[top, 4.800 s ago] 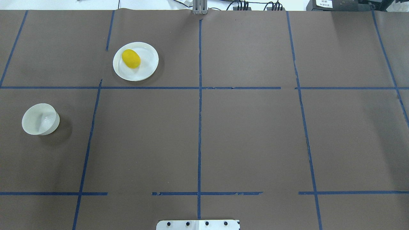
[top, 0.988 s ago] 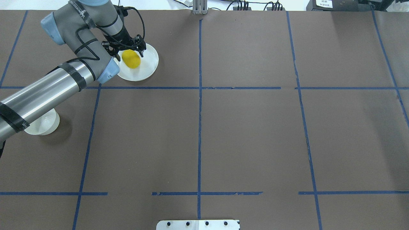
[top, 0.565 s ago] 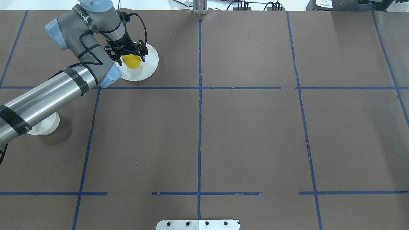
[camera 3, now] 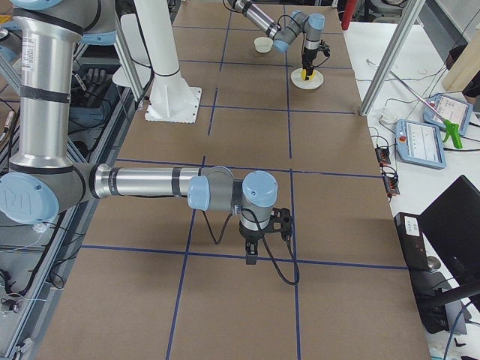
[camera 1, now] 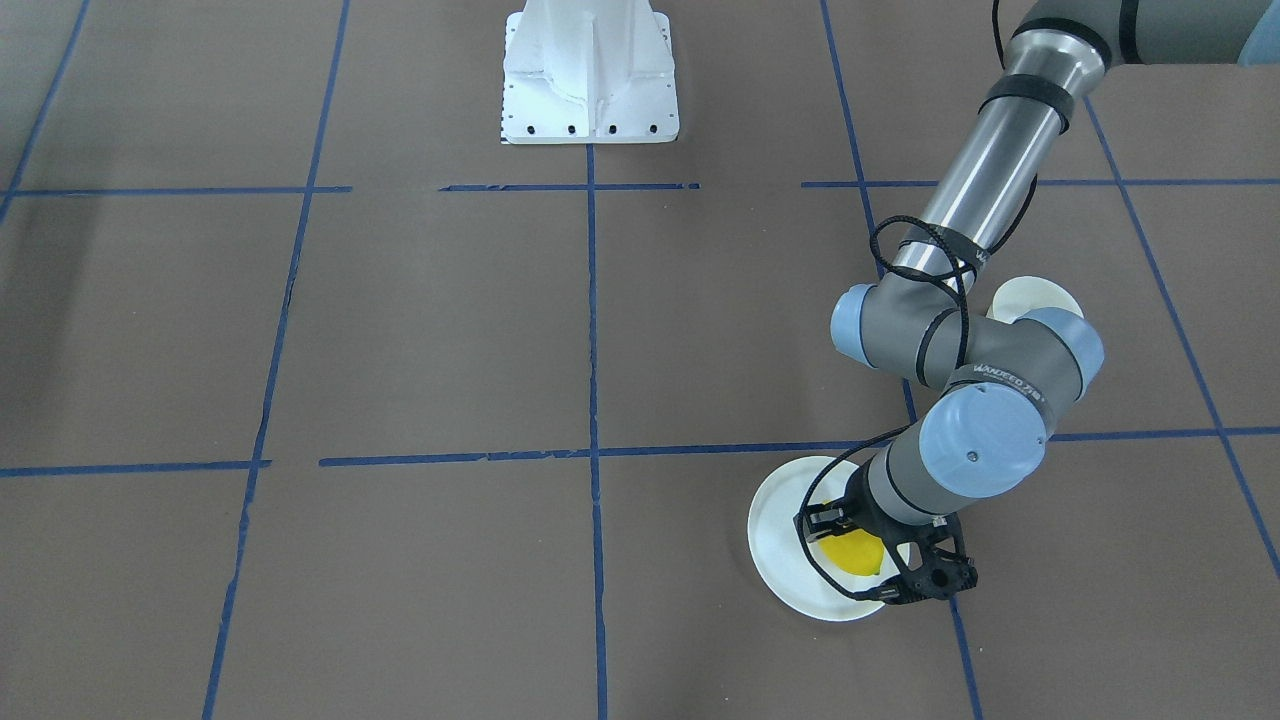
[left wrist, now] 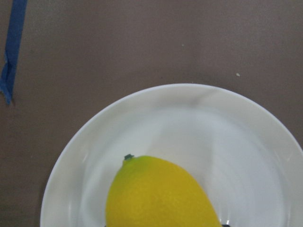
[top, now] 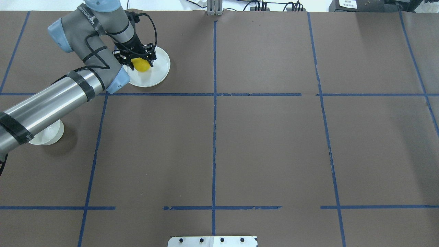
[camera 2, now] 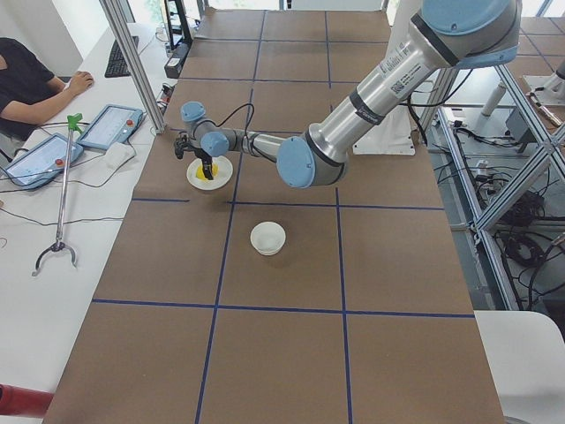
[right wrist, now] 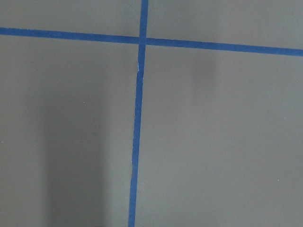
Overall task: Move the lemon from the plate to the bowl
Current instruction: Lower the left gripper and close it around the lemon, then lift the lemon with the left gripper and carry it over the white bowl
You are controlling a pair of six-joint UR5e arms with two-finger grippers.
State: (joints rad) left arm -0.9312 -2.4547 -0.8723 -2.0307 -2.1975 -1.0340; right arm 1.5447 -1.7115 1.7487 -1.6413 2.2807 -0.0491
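Observation:
The yellow lemon [top: 141, 65] lies on the white plate [top: 158, 70] at the far left of the table. It also shows in the front view [camera 1: 858, 556] and fills the bottom of the left wrist view [left wrist: 158, 194], resting on the plate [left wrist: 236, 137]. My left gripper [top: 139, 61] is down over the lemon with a finger on each side, open. The small white bowl [top: 49, 134] stands nearer the robot, partly hidden under the left forearm. My right gripper [camera 3: 252, 259] shows only in the right side view; it is open.
Blue tape lines divide the brown table cover into squares. The robot's white base [camera 1: 590, 75] stands at the near edge. An operator and tablets [camera 2: 110, 124] are on the side desk beyond the plate.
The left arm came in over the plate and lowered the gripper around the lemon. In the last half second it shifted only slightly. The lemon, plate and bowl kept their places.

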